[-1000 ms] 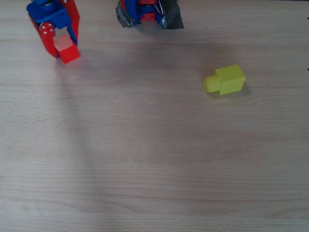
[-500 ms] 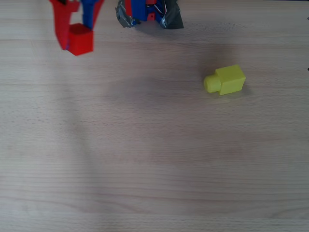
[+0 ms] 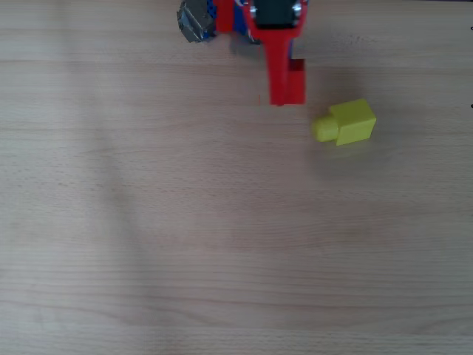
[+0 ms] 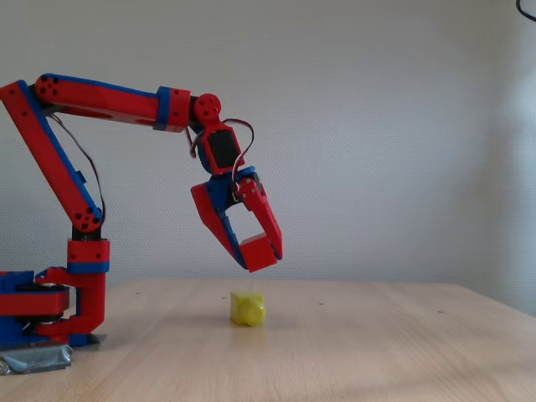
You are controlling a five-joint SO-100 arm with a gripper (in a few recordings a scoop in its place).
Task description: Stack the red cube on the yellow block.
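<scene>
The yellow block (image 3: 346, 122) lies on its side on the wooden table, its round stud pointing left in the overhead view; the fixed view shows the yellow block (image 4: 248, 308) stud-first. My gripper (image 4: 259, 252) hangs in the air above the table, shut on the red cube (image 4: 258, 250). From overhead, the gripper (image 3: 287, 83) and the red cube (image 3: 295, 83) sit just left of and slightly behind the yellow block, apart from it. The cube is partly hidden by the red finger (image 3: 279, 74).
The arm's base (image 4: 50, 310) is taped to the table's back edge, seen from overhead as the base (image 3: 196, 18). Bare wooden tabletop (image 3: 222, 237) spreads across the front and left.
The gripper has swung from the far back left to the right with the red cube in it, and now hangs close to the yellow block. The yellow block has not moved.
</scene>
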